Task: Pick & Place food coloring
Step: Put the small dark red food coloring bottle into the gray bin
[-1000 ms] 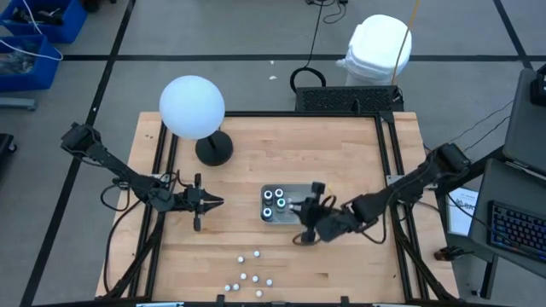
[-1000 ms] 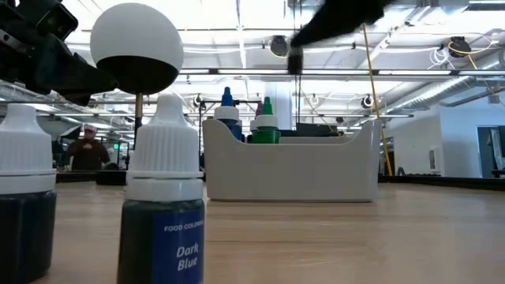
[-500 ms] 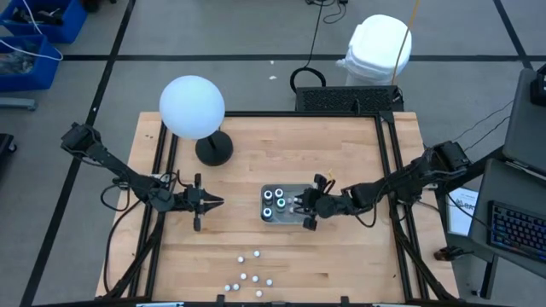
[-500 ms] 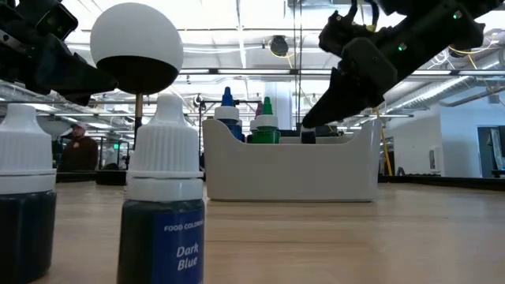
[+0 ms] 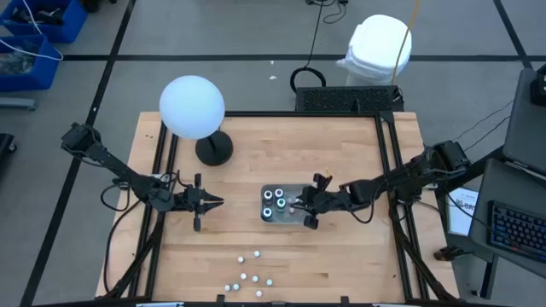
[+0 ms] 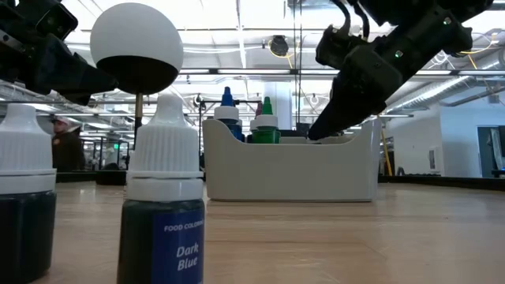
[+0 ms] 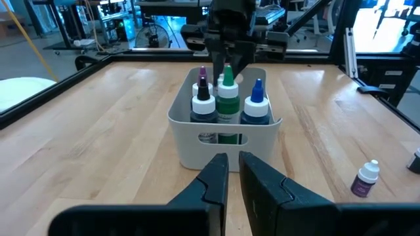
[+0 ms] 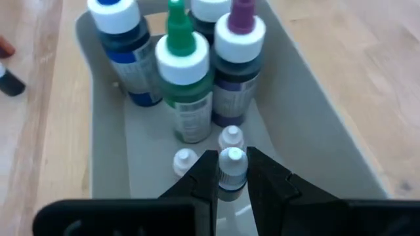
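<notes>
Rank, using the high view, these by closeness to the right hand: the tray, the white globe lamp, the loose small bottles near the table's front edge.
Right hand, hanging over the tray and gripping a small bottle:
1. Tray, directly beneath the hand, mid-table.
2. Loose small bottles, grouped toward the table's front edge.
3. White globe lamp, at the far back-left corner.

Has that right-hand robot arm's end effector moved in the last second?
Yes. The right end effector, shut on a small white-capped food coloring bottle, has swung down toward the grey plastic caddy and now hangs over its right end.
</notes>
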